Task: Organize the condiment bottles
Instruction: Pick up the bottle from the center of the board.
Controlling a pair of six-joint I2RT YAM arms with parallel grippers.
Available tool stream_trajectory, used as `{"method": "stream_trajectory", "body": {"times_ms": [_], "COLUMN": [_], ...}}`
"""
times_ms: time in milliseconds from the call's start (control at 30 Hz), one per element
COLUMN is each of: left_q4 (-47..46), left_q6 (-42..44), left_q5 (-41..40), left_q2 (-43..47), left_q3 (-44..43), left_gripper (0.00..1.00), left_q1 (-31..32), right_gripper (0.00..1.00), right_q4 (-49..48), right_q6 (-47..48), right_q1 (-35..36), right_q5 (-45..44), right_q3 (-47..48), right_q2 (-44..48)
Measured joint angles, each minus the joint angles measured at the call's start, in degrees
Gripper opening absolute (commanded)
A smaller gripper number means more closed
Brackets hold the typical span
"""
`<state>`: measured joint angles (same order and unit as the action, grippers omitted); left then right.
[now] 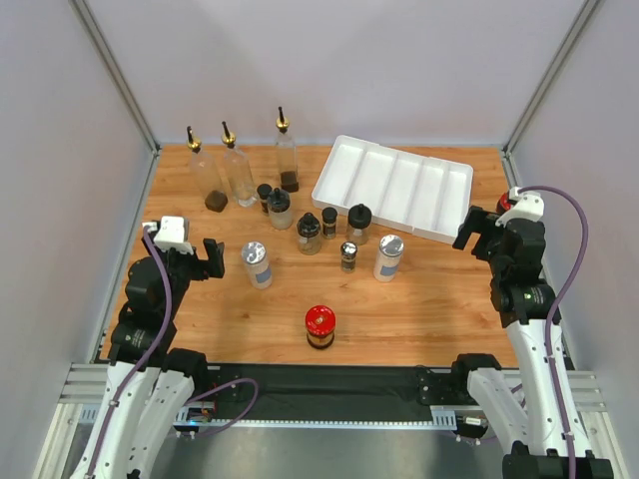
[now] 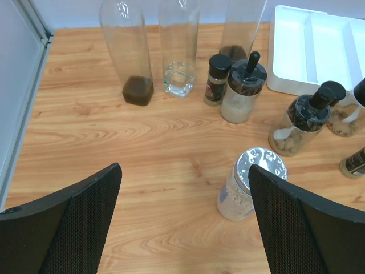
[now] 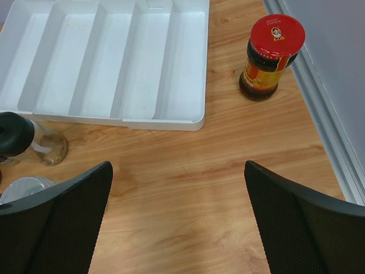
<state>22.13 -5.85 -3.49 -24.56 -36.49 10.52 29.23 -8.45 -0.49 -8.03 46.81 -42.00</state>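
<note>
Overhead, condiment bottles (image 1: 309, 235) are standing upright on the tabletop (image 1: 419, 299), left of a white tray (image 1: 394, 185). Left wrist: the left tool (image 2: 183, 168) is gaping empty, a silver-lidded shaker (image 2: 254, 182) just beside one finger. Right wrist: the right tool (image 3: 178, 165) is gaping empty near a red-lidded jar (image 3: 268, 57).

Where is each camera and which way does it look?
Top: above and behind, looking down at the table; both arms, left gripper and right gripper show.
Left wrist: on the left arm, facing the silver-lidded shaker and tall bottles; its gripper shows.
Right wrist: on the right arm, facing the white tray and red-lidded jar; its gripper shows.
Both wrists see the tray.
</note>
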Motion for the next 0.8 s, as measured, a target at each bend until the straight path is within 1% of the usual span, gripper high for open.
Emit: {"method": "stream_trajectory", "body": {"times_ms": [167, 300, 433, 533, 667, 800], "left_q4": [0.0, 0.0, 0.0, 0.0, 0.0, 0.0], "left_q6": [0.0, 0.0, 0.0, 0.0, 0.0, 0.0], "left_q5": [0.0, 0.0, 0.0, 0.0, 0.2, 0.3], "left_q2": [0.0, 0.0, 0.0, 0.0, -0.1, -0.2], "left_q3": [0.0, 0.0, 0.0, 0.0, 0.0, 0.0], "left_gripper": [1.00, 1.00, 1.00, 1.00, 1.00, 1.00], "left_q1": [0.2, 0.4, 0.7, 0.8, 0.8, 0.8], "right_gripper": [1.00, 1.00, 1.00, 1.00, 1.00, 1.00], "right_q4": [-0.5, -0.4, 0.6, 3.1, 9.0, 15.9], "right_q6": [0.4, 4.0, 12.0, 19.0, 29.6, 39.3], "right_q1": [0.0, 0.0, 0.0, 1.0, 2.1, 2.7], "right_q5": [0.9, 6.2, 16.4, 24.0, 35.0, 45.8], "right_q3": [0.1, 1.4, 4.0, 5.5, 7.8, 11.5], "right_q2": [0.0, -1.2, -2.8, -3.5, -5.2, -10.0]}}
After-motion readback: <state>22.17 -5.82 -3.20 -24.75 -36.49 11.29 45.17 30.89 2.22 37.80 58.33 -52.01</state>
